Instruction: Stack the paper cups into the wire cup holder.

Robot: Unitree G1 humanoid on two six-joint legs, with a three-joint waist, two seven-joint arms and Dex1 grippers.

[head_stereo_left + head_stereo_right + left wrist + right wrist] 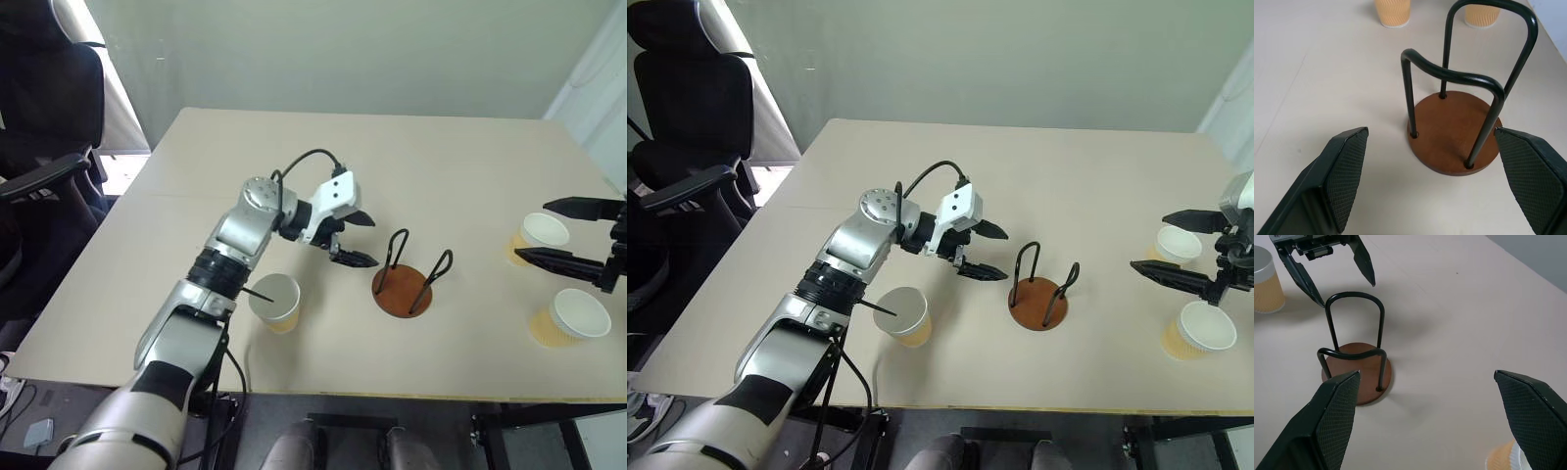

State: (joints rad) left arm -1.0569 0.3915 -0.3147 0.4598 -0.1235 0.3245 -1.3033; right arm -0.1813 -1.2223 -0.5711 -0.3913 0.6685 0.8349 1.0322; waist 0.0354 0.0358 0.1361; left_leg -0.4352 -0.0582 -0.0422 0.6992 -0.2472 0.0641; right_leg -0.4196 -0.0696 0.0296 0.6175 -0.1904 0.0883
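On the pale beige surface stands the wire cup holder, a round reddish-brown disc base carrying two thin black upright wire loops, with no cup between the loops. The left gripper hovers just beside it on the robot's left, its two black fingers spread wide apart and holding nothing; it points at the holder without touching it (in the left wrist view the base sits squarely between the two fingers, a little way beyond their tips). Three small tapered paper cups, tan-orange outside with white insides and white rolled rims, stand upright on the surface, all apart from the holder. One paper cup is on the robot's left, near the front edge and close under the left forearm. The other two are well over on the robot's right: the farther cup sits back from the edge, and the nearer cup stands closer to the front. The right gripper hangs above that pair, its black fingers also wide apart and empty, with the farther cup seen between them from above. A black office chair stands off the surface's left side.
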